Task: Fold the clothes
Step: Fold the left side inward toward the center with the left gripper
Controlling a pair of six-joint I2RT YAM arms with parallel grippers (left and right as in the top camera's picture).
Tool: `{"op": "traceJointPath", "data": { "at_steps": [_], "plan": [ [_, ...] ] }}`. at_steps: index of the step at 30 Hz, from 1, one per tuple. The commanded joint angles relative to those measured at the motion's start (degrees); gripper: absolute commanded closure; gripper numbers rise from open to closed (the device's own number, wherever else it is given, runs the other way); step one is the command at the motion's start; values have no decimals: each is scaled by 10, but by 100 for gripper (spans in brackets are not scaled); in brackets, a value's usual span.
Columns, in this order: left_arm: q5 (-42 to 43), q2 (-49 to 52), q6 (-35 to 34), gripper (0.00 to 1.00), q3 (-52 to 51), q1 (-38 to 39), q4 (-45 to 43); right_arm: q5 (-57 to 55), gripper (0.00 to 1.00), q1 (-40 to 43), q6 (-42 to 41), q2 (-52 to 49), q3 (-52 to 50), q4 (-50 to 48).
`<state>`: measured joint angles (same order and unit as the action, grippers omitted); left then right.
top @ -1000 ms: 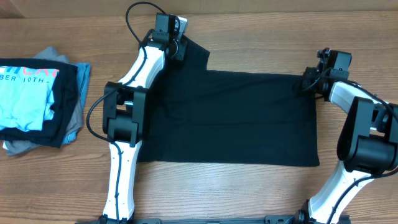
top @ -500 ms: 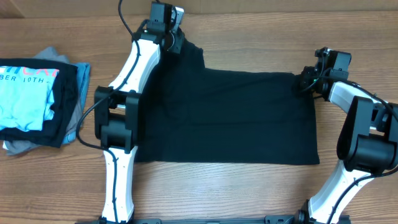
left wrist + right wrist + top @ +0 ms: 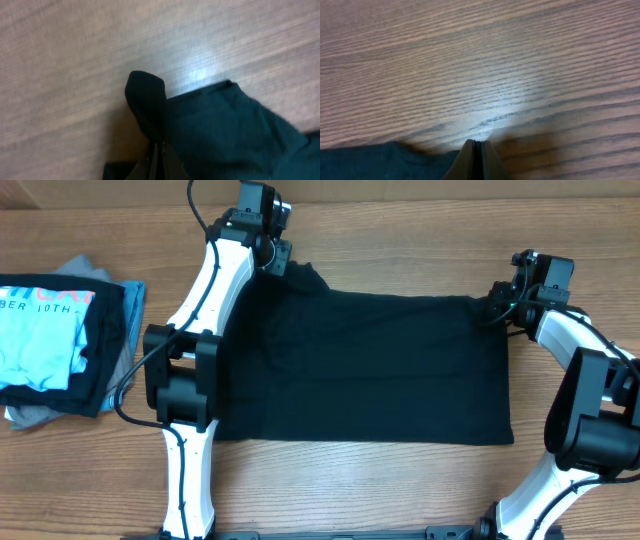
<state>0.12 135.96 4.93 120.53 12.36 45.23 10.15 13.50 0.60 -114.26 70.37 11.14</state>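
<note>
Left end effector (image 3: pixel 277 258), right end effector (image 3: pixel 497 306) clenched on black T-shirt (image 3: pixel 370 370); left now farther out.

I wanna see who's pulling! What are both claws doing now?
Left gripper: shut on the black soft-fabric T-shirt, at a bunched corner.
Right gripper: shut on its other far corner.

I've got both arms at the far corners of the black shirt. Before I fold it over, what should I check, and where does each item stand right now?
1. Left gripper shut on the black T-shirt: ok, fabric bunches up at its fingers.
2. Right gripper shut: ok.
3. Right gripper holding fabric: cannot tell. The shirt's edge reaches its fingers, but the pinch itself is hidden.
4. Shirt spread flat, near hem straight: ok.
5. Stack of folded clothes apart from the shirt: ok, it lies off to the side with bare wood between.
</note>
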Motion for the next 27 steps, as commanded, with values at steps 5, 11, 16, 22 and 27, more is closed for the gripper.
{"op": "traceJointPath", "data": {
  "at_steps": [5, 11, 16, 22, 27],
  "plan": [
    [-5, -60, -6, 96, 5, -1, 46, 27, 96, 1, -1, 21, 9, 14],
    [-5, -78, -9, 96, 5, -8, 79, 28, 96, 1, 10, 34, 9, 19],
    [-5, -96, -13, 96, 5, -11, 125, 28, 96, 1, 14, 54, 9, 23],
    [-7, -97, -31, 96, 5, -17, 198, 10, 96, 7, 13, 61, 9, 63],
    [-3, -97, -76, 96, 5, -31, 233, 11, 96, 23, -4, 69, 9, 78]
  ]
}}
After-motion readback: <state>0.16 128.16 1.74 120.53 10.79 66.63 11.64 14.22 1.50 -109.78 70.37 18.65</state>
